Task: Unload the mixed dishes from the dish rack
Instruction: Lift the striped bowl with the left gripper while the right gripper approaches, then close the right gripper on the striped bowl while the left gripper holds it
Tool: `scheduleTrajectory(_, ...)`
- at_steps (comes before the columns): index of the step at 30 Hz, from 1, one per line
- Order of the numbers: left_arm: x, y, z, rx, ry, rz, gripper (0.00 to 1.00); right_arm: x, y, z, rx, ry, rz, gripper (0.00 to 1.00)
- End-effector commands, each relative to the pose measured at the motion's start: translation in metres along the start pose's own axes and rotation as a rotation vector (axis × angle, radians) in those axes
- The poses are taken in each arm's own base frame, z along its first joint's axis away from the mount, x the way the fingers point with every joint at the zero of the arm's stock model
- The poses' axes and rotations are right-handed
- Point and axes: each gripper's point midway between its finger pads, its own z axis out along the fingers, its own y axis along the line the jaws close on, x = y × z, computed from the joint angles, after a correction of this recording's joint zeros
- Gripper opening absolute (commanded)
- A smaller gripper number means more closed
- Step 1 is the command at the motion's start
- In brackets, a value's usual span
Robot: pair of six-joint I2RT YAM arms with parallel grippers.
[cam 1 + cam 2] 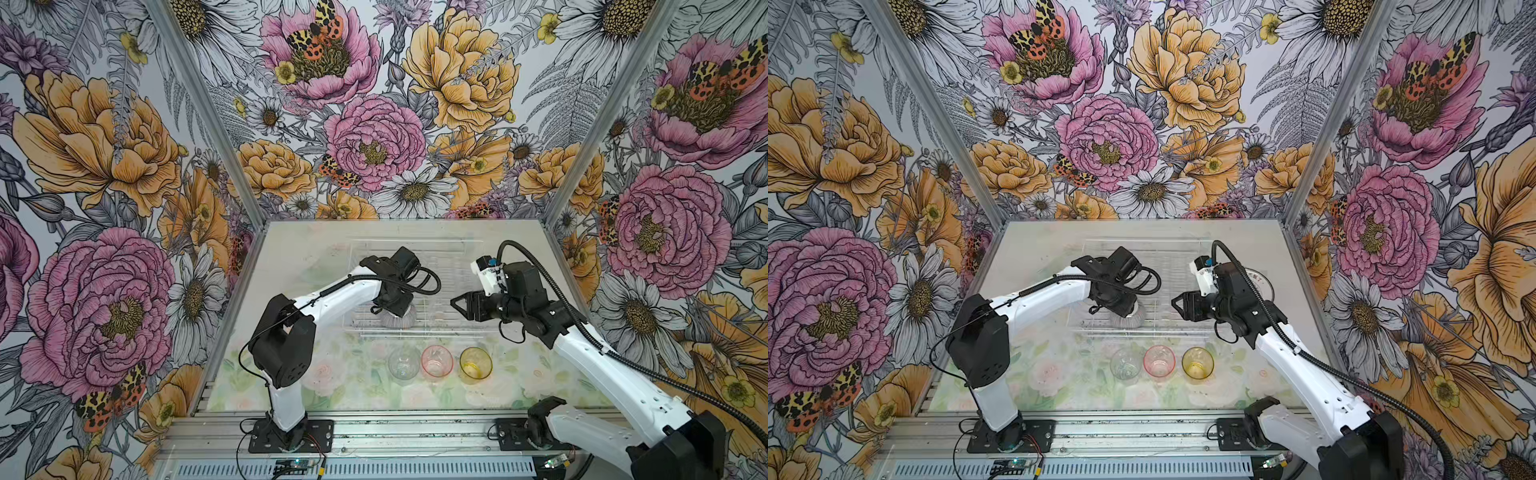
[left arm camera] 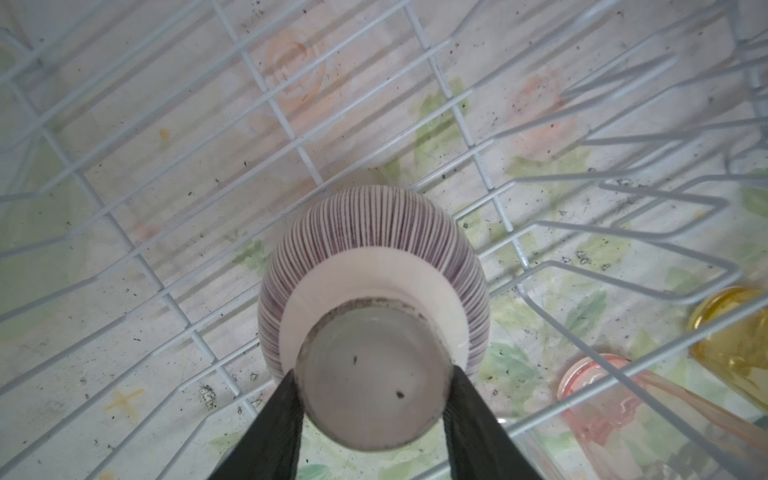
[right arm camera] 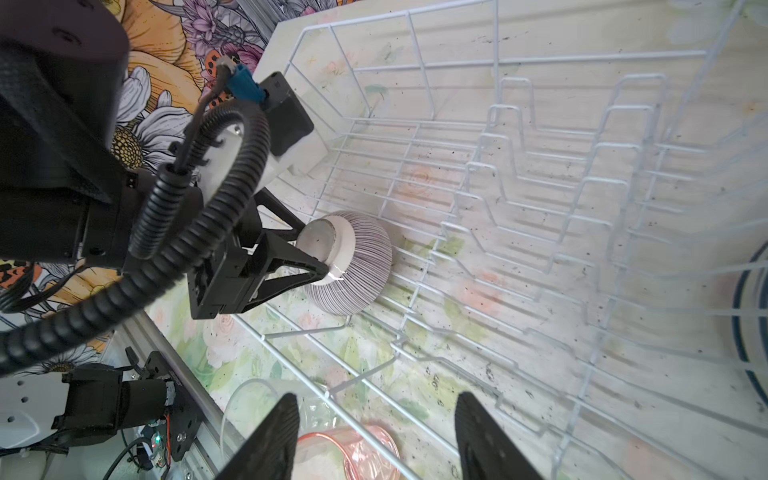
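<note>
Purple-striped bowl [image 2: 374, 232], inverted inside dish rack [image 3: 540, 60]: left gripper [image 2: 374, 374] jaws clamp its white foot. Right gripper [image 3: 378, 401] jaws parted, empty, over the rack.

Top views: mounted high over front rail [image 1: 374, 432], tilted down toward back wall [image 1: 374, 124]. Far, wide. Whole table [image 1: 299, 257] and rack [image 1: 440, 266] in both top views, framing offset slightly sideways.

Left wrist: very near, aimed down past own fingers [image 2: 270, 432] at bowl [image 2: 374, 232] and rack floor. Pink tumbler [image 2: 602, 399] at frame edge.

Right wrist: near, low over rack, facing across it toward left gripper [image 3: 316, 249]. Shares bowl, rack floor, pink tumbler with left wrist.
</note>
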Motion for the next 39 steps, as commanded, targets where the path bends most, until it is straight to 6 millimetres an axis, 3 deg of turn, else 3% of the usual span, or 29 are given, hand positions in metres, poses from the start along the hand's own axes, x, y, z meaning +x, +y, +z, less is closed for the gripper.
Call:
scheduleTrajectory(1, -0.016, -0.003, -0.024, 0.082, -0.098, -0.01, 0.41, -0.004, 0.014, 0.007, -0.104, -0.011, 0.012, 0.62)
scheduleTrajectory(15, -0.027, -0.007, -0.033, 0.26, -0.189, -0.077, 0.41, 0.013, 0.034, 0.04, -0.305, 0.067, 0.073, 0.59)
scheduleTrajectory(23, -0.036, -0.006, -0.044, 0.387, -0.271, -0.128, 0.41, 0.023, 0.035, 0.055, -0.344, 0.112, 0.095, 0.57)
scheduleTrajectory(39, -0.048, -0.018, -0.068, 0.634, -0.383, -0.171, 0.4, 0.02, 0.039, 0.071, -0.42, 0.09, 0.131, 0.56)
